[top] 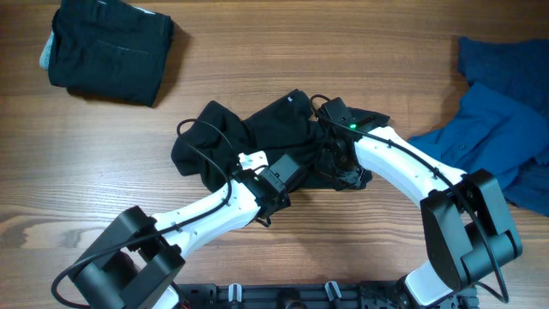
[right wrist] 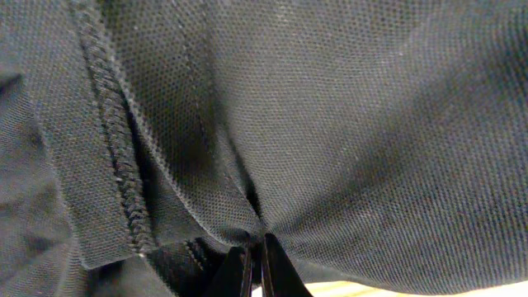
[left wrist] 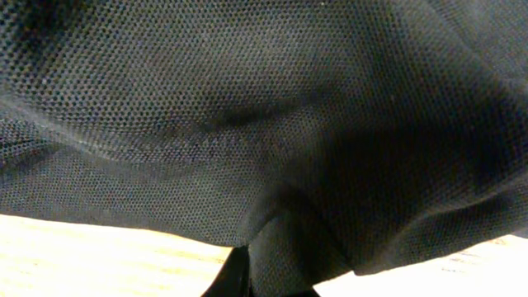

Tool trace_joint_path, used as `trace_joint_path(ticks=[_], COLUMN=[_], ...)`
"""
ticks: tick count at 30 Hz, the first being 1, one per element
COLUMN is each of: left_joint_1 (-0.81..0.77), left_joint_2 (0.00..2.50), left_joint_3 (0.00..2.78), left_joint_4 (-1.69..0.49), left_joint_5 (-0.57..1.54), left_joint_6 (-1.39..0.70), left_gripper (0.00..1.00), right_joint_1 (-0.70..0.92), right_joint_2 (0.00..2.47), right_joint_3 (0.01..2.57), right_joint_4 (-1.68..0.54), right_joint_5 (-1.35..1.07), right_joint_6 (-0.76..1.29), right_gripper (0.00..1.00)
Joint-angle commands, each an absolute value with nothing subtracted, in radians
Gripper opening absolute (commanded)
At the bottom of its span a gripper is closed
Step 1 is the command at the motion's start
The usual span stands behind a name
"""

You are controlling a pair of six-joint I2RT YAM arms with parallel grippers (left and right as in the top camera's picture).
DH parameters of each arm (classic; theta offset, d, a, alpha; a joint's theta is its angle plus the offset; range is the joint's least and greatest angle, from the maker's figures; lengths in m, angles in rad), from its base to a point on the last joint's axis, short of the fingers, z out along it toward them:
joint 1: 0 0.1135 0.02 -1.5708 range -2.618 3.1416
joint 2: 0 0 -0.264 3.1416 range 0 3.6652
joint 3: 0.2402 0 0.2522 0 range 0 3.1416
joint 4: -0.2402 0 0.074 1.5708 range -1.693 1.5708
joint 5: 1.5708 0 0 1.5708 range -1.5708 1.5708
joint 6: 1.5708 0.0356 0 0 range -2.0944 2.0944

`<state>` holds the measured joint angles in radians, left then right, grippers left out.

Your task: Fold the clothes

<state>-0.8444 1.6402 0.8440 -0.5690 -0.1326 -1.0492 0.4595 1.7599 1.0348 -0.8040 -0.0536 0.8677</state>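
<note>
**Both grippers pinched on the black shirt at mid-table**

Far left, at the back of the wooden table [top: 300, 51], we see a folded black garment [top: 107, 51] lying flat, with a sliver of pale blue cloth [top: 46, 57] showing at its left edge.

Moving right, the left gripper [left wrist: 252, 282] has its jaws together on a fold of the black shirt [top: 249, 137]. In the left wrist view the mesh fabric rises from the fingertips and fills the frame.

The shirt lies crumpled in a heap at the centre of the table, a small white mark [top: 292, 97] showing near its back edge.

At the heap's right side, the right gripper [right wrist: 256, 266] is clamped shut on a pleat beside a stitched seam.

Far right, blue garments [top: 506, 129] lie rumpled, apart from the shirt.
</note>
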Motion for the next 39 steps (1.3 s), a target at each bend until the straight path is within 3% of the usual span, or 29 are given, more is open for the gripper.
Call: trace_joint_path(ticks=[1,10,25,32,39], left_joint_1=[-0.847,-0.847,-0.847,-0.847,-0.847], left_joint_2=[1.636,1.433,0.880,0.702,0.685], left_joint_3=[0.835,0.836,0.843,0.911,1.075], left_joint_4=[-0.590,-0.700,-0.947,-1.077,-1.187], left_joint_5=[-0.146,-0.147,-0.189,-0.250,-0.282], left_joint_6=[-1.017,-0.999,-0.972,-0.972,-0.970], left_gripper=[0.04,0.04,0.04,0.04,0.04], right_joint_1=[0.464,0.464,0.464,0.464,0.464], right_joint_2=[1.716,1.446,1.003,0.878,0.873], right_joint_3=[1.027,1.027,1.047,1.196,1.409], right_joint_4=[-0.826,-0.876,-1.050,-1.174,-1.328], right_joint_5=[-0.033,-0.048,0.027,0.126,0.249], right_joint_6=[0.854,0.834,0.867,0.874,0.867], right_gripper=[0.04,0.04,0.04,0.04,0.04])
